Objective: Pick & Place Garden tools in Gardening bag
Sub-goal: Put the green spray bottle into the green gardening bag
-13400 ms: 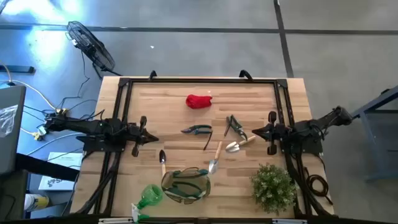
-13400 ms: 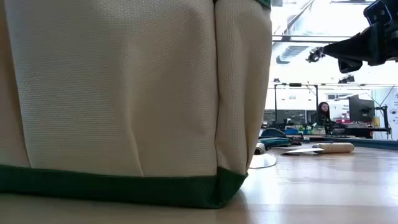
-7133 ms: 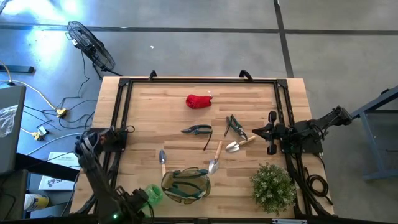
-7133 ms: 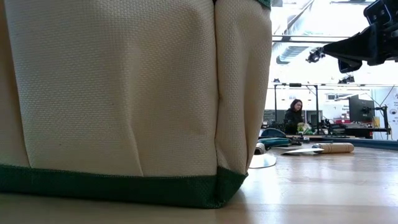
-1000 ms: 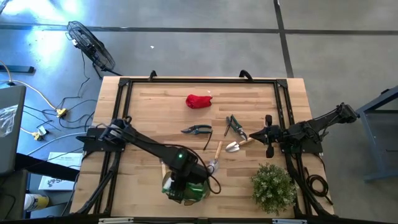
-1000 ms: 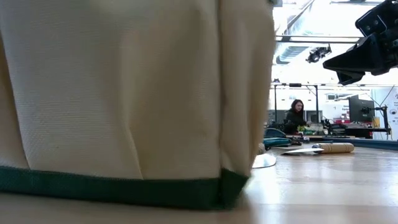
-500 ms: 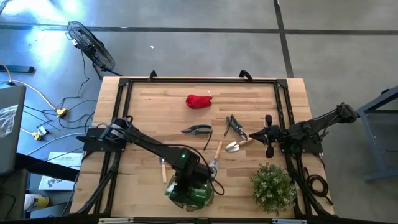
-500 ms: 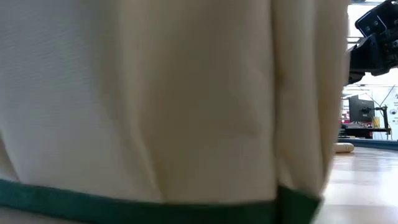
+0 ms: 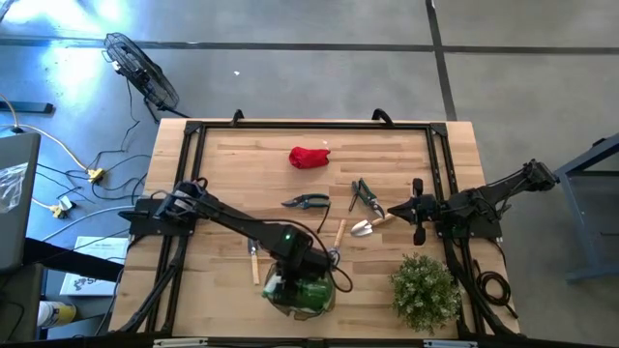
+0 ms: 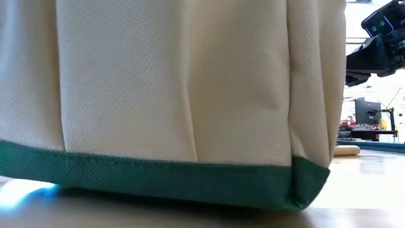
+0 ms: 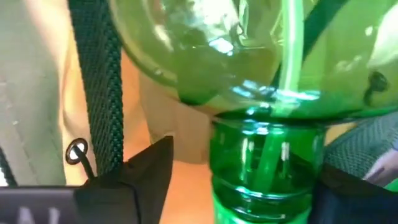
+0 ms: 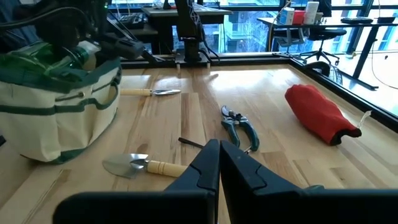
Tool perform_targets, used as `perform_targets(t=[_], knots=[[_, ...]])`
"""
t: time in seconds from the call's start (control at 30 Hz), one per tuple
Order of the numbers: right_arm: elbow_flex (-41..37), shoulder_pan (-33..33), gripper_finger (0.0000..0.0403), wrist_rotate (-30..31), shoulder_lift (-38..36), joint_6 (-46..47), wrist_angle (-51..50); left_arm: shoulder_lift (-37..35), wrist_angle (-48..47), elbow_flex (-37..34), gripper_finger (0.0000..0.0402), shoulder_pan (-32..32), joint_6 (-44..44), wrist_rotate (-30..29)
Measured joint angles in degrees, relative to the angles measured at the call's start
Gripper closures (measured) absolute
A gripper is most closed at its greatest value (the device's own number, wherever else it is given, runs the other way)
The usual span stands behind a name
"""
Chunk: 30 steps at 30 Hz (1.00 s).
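Left gripper (image 9: 290,286) over bag (image 9: 327,302), fingers wide either side of green bottle (image 11: 267,112) (touching? can't tell). Right gripper (image 12: 219,167) closed, empty, beside trowel (image 9: 370,226).

text: none legible | labels: none | brands: none | numbers: none | signs: none, in any view
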Motion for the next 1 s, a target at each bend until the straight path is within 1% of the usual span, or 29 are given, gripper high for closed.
perform_targets(t=[0.23, 0.33, 0.53, 0.7, 0.9, 1.0], knots=[[0.00, 0.00, 0.0400, 0.01, 0.00, -0.01, 0.00, 0.00, 0.35, 0.00, 0.0144, -0.02, -1.32, -1.74], [0.00, 0.00, 0.0400, 0.02, 0.00, 0.00, 0.00, 0.00, 0.35, 0.00, 0.0143, -0.04, -3.71, -1.73], [0.00, 0.00, 0.0400, 0.02, 0.00, 0.00, 0.00, -0.02, -0.92, 0.00, 0.0142, 0.02, -9.99, 0.73], [0.00, 0.00, 0.0400, 0.02, 0.00, 0.00, 0.00, -0.07, -0.72, 0.00, 0.0142, 0.00, -10.06, 0.81], [0.02, 0.00, 0.0400, 0.00, 0.00, 0.42, 0.00, -0.07, -0.34, 0.00, 0.0142, 0.00, -9.68, -3.46], [0.02, -0.02, 0.0400, 0.00, 0.00, 0.42, 0.00, -0.07, -0.36, 0.02, 0.0142, 0.00, -9.66, -3.84]])
